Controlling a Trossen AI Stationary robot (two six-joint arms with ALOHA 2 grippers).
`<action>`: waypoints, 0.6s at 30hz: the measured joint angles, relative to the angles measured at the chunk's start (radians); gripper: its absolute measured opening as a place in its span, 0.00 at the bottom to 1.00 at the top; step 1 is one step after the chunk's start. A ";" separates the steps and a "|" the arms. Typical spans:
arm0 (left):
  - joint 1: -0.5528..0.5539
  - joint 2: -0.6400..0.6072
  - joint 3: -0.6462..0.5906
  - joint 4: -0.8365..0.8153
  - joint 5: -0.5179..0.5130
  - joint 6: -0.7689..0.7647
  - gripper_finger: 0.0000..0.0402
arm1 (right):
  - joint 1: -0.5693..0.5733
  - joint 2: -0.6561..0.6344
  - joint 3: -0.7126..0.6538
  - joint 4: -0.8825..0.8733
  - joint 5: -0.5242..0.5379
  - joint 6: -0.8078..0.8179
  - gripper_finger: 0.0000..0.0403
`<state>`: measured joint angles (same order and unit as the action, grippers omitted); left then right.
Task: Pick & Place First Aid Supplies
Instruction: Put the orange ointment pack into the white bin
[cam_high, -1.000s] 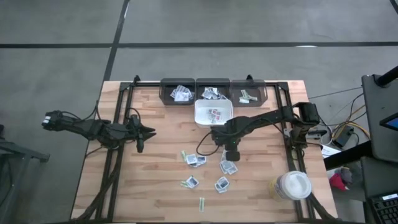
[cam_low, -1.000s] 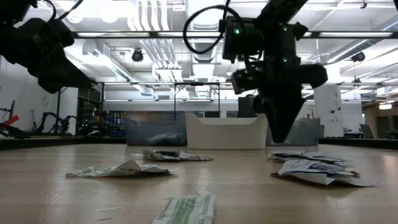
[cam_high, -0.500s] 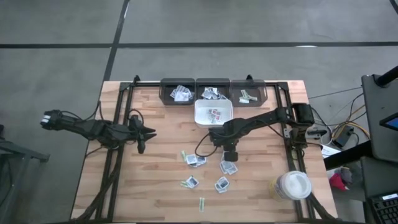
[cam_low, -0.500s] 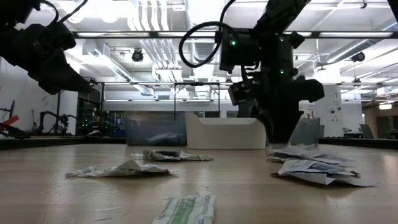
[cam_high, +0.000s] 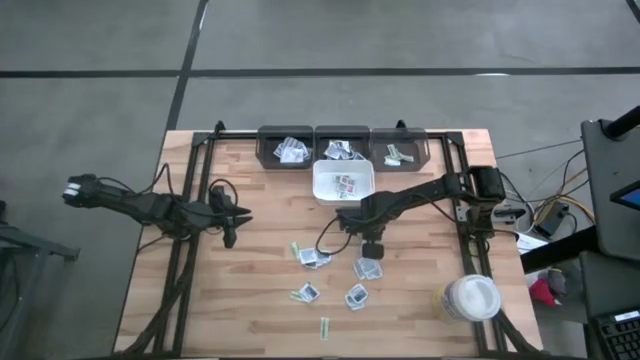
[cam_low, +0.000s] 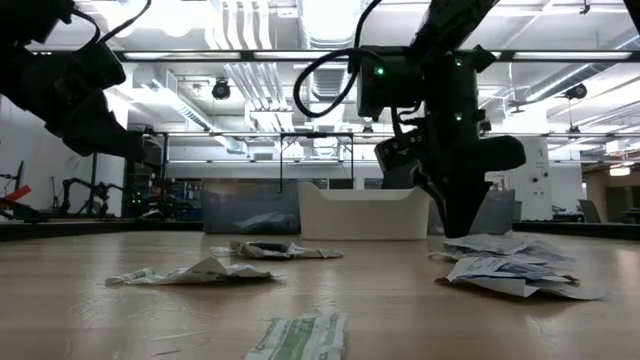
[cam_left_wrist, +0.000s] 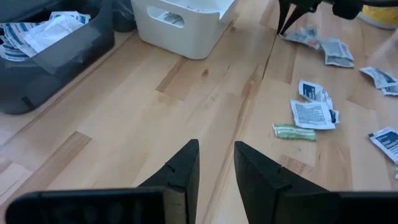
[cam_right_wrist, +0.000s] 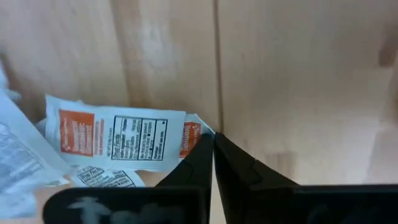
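Wooden tabletop (cam_high: 250, 290) bears a flimsy orange-print packet (cam_right_wrist: 115, 138) whose corner my right gripper (cam_right_wrist: 213, 144) nips between nearly closed jaws.

The bench (cam_high: 250, 300) is a butcher-block top of pale wooden planks, framed along its edges by black metal rails (cam_high: 178, 280). It stands on a smooth grey concrete floor (cam_high: 330, 35) crossed by dark seam lines, one running straight across behind the bench and another slanting off at the far left. At the right edge stands dark equipment (cam_high: 610, 190) with loose cables (cam_high: 545, 215) trailing toward the bench.

Seen level from the bench top, the room behind is a large open workshop. Long fluorescent strips (cam_low: 250, 55) and exposed ducts (cam_low: 235, 30) cover the ceiling. A white column (cam_low: 525, 175) rises at the right, and dark metal frames (cam_low: 285, 150) stand farther back.
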<state>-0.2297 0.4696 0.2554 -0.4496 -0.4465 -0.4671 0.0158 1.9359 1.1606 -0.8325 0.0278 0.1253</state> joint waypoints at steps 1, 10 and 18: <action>0.000 0.003 0.000 0.000 0.000 0.000 0.23 | 0.000 -0.003 -0.002 -0.010 0.002 0.000 0.03; 0.000 0.018 0.000 0.001 0.000 -0.006 0.23 | -0.005 -0.061 -0.014 -0.141 0.040 0.027 0.02; 0.000 0.018 0.000 0.001 0.000 -0.011 0.23 | -0.004 -0.119 -0.028 -0.163 0.028 0.033 0.02</action>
<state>-0.2298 0.4873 0.2554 -0.4487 -0.4465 -0.4785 0.0116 1.8171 1.1323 -0.9951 0.0561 0.1585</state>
